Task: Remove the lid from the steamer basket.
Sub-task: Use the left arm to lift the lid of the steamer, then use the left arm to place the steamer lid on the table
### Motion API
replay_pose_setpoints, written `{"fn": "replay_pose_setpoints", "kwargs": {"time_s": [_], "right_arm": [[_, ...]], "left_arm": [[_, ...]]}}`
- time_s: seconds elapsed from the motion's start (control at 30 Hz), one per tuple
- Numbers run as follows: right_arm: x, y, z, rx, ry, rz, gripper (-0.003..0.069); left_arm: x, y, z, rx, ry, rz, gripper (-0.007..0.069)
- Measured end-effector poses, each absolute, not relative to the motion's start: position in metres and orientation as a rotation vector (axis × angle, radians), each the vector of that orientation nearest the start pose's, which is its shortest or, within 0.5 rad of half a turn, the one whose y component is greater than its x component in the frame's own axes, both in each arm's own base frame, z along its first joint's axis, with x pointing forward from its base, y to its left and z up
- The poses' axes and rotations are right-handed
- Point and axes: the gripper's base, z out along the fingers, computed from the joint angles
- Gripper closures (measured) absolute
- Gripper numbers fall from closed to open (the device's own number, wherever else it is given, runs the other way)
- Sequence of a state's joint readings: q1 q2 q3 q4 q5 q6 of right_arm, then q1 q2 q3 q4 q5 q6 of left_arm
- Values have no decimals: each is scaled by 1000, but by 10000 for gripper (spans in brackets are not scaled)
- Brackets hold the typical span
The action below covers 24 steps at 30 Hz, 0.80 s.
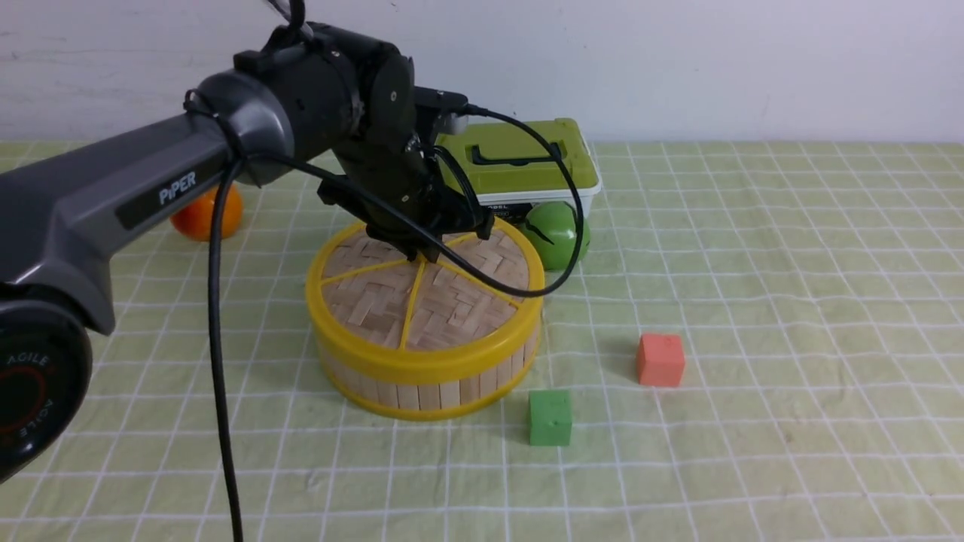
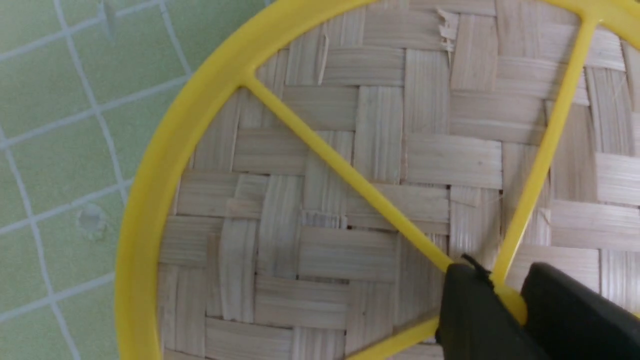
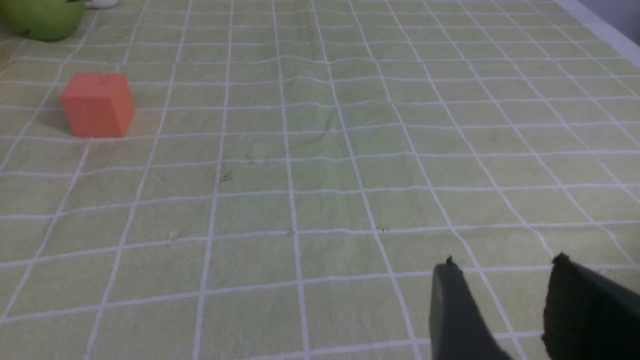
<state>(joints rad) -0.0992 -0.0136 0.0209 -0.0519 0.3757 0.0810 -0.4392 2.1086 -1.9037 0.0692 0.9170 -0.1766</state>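
Note:
The lid [image 1: 422, 301], a woven bamboo disc with a yellow rim and yellow spokes, sits on top of the steamer basket [image 1: 429, 393], whose wooden-slat wall shows below it. My left gripper [image 1: 416, 252] points down at the lid's centre. In the left wrist view the left gripper [image 2: 505, 295] has its two black fingers pressed against the small yellow knob where the spokes of the lid [image 2: 350, 200] meet. My right gripper [image 3: 505, 270] shows only in the right wrist view. It hangs open over bare cloth with nothing between its fingers.
A white box with a green lid [image 1: 520, 158] stands behind the basket, with a green apple [image 1: 557, 233] in front of it. An orange [image 1: 207, 214] lies at the left. A red cube [image 1: 660, 360] and a green cube [image 1: 550, 418] sit right of the basket.

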Motion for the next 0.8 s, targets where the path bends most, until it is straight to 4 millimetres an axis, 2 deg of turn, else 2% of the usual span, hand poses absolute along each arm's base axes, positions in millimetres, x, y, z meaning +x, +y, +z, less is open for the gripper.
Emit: {"fn": "replay_pose_setpoints", "kwargs": {"time_s": [0.17, 0.3, 0.53, 0.63, 0.67, 0.73, 0.8], "right_arm": [[52, -7, 173, 136, 1862, -64, 417], [52, -7, 173, 136, 1862, -64, 417], [52, -7, 173, 136, 1862, -64, 417], [52, -7, 173, 136, 1862, -64, 417], [52, -7, 173, 136, 1862, -64, 417], [52, -7, 173, 136, 1862, -64, 417], [52, -7, 173, 136, 1862, -64, 417]], "left_arm": [[432, -198, 262, 375, 2578, -137, 516], [427, -196, 277, 366, 2555, -152, 516], [402, -183, 351, 335, 2371, -212, 516], [391, -164, 378, 312, 2327, -153, 516], [390, -162, 379, 307, 2331, -147, 516], [389, -136, 386, 222, 2364, -56, 516], [391, -121, 383, 168, 2386, -8, 516]]}}
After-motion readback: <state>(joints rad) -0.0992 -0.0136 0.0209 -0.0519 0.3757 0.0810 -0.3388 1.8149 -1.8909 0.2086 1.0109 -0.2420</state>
